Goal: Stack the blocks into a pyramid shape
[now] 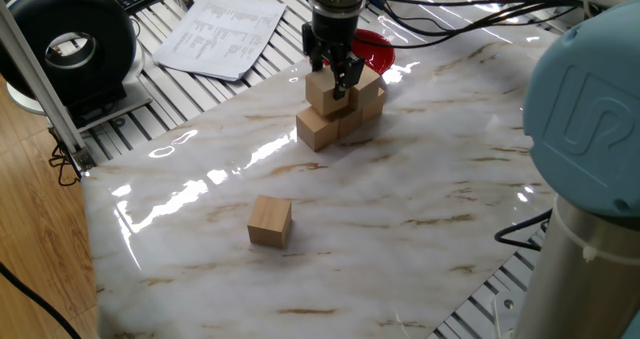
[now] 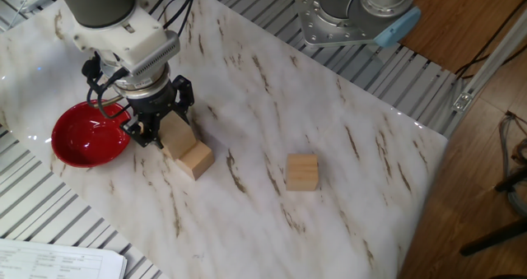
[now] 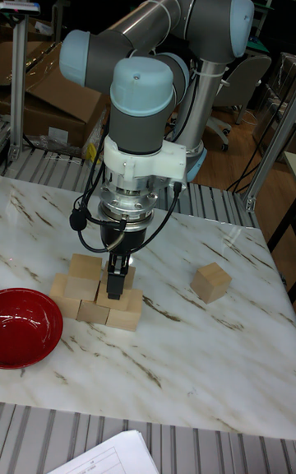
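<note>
The only readable mark is showing on the large light-blue plastic joint cap of the robot arm [image 1: 588, 109] at the right edge of one fixed view: a raised emblem that is reading as the letters "UR". The white printed paper sheet [image 1: 222, 32] lying on the grey slatted surface beyond the marble tabletop [image 1: 400, 209] is carrying rows of print, but they are too small to read.

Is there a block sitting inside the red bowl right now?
No, the red bowl holds nothing; one loose block lies alone on the table and the rest are stacked beside the bowl.
</note>
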Robot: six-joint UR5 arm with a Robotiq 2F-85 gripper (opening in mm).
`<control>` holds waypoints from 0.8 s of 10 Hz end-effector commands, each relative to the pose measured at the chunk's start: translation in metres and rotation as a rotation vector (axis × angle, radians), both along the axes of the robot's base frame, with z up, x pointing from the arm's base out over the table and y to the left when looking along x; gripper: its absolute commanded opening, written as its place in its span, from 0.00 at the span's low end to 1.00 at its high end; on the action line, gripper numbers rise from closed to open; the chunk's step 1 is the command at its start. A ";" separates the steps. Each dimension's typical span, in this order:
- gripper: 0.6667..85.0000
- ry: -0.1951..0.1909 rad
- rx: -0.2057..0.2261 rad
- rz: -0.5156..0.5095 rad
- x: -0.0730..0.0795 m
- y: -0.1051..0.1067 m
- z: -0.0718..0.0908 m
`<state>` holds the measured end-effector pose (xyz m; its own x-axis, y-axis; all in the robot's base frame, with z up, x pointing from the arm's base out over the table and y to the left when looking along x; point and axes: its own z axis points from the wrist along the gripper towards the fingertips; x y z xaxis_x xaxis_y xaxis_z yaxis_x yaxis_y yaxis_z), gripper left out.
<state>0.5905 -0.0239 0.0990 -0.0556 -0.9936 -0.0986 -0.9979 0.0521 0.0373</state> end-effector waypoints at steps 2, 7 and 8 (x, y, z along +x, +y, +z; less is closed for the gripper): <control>0.02 0.009 0.020 -0.018 -0.003 0.004 0.002; 0.01 0.028 0.026 -0.031 -0.010 0.005 0.004; 0.01 0.026 0.024 -0.028 -0.009 0.004 0.004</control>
<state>0.5807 -0.0217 0.1015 -0.0816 -0.9907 -0.1088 -0.9950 0.0747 0.0662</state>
